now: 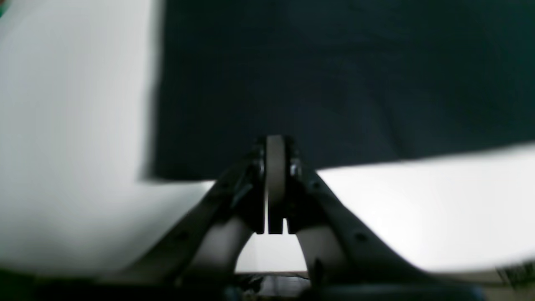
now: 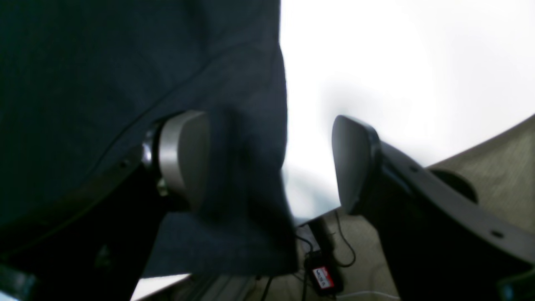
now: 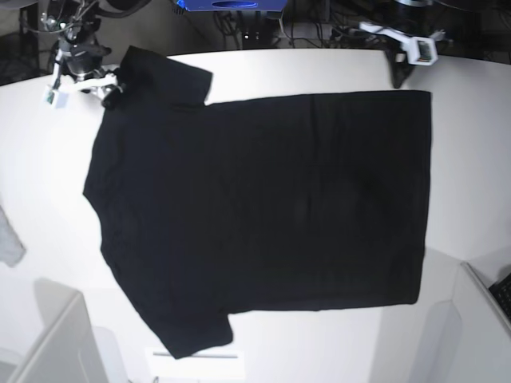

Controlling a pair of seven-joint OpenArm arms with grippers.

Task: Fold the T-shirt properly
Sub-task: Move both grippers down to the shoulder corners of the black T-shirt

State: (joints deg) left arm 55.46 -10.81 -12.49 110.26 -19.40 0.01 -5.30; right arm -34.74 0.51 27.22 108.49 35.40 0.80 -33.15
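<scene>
Lying flat and spread across the middle of the white counter [image 3: 471,159], the T-shirt [image 3: 263,207] shows only its plain black side; no print visible, so it's presumably face down, which is how you'd want it before folding

Orientation in the base view: sleeves and collar end toward the counter's left edge, hem toward the right edge. Far sleeve reaches the far-left corner, near sleeve nearly touches the near edge

Right gripper [image 2: 271,161]: jaws spread wide, one pad against the dark cloth, the other over bare counter, a flap of sleeve fabric hanging between them. Not pinching anything as far as I can tell. In the base view it sits at the far sleeve, so it's straddling that edge either to take it or just after letting go; can't say which

Left gripper [image 1: 276,167]: jaws pressed together, nothing between them. It hovers just off the hem corner of the shirt, over bare counter near the far-right corner. Base view puts it just off the shirt at that corner too

Judgement: shirt is laid out, no fold made yet. Arms are parked at the two far corners of the garment, sensible for a lengthwise fold pulled toward the near edge. Left jaws need to spread before they can take the hem

Grey cloth scrap [image 3: 8,239] at the left edge, well apart from the shirt, irrelevant
</scene>
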